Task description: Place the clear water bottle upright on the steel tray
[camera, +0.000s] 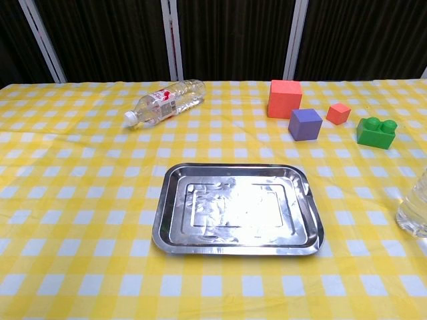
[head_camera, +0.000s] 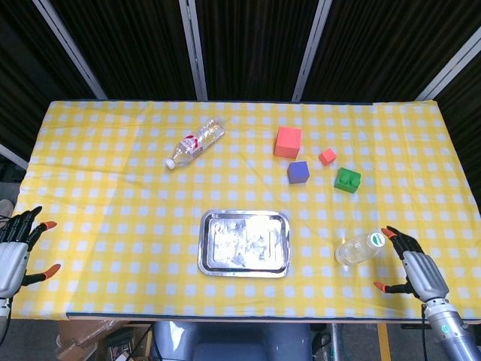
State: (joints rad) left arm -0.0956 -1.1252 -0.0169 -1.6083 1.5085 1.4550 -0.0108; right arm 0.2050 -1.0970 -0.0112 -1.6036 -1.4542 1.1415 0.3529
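Observation:
The steel tray lies empty near the table's front edge, in the middle. A clear bottle with a green-and-white cap stands to its right; the chest view shows only its lower body at the right frame edge. My right hand is just right of this bottle, fingers spread, holding nothing and a short gap away. A second clear bottle with a red label lies on its side at the back left. My left hand hangs open off the table's left edge. Neither hand shows in the chest view.
At the back right sit a red cube, a purple cube, a small red cube and a green brick. A yellow checked cloth covers the table.

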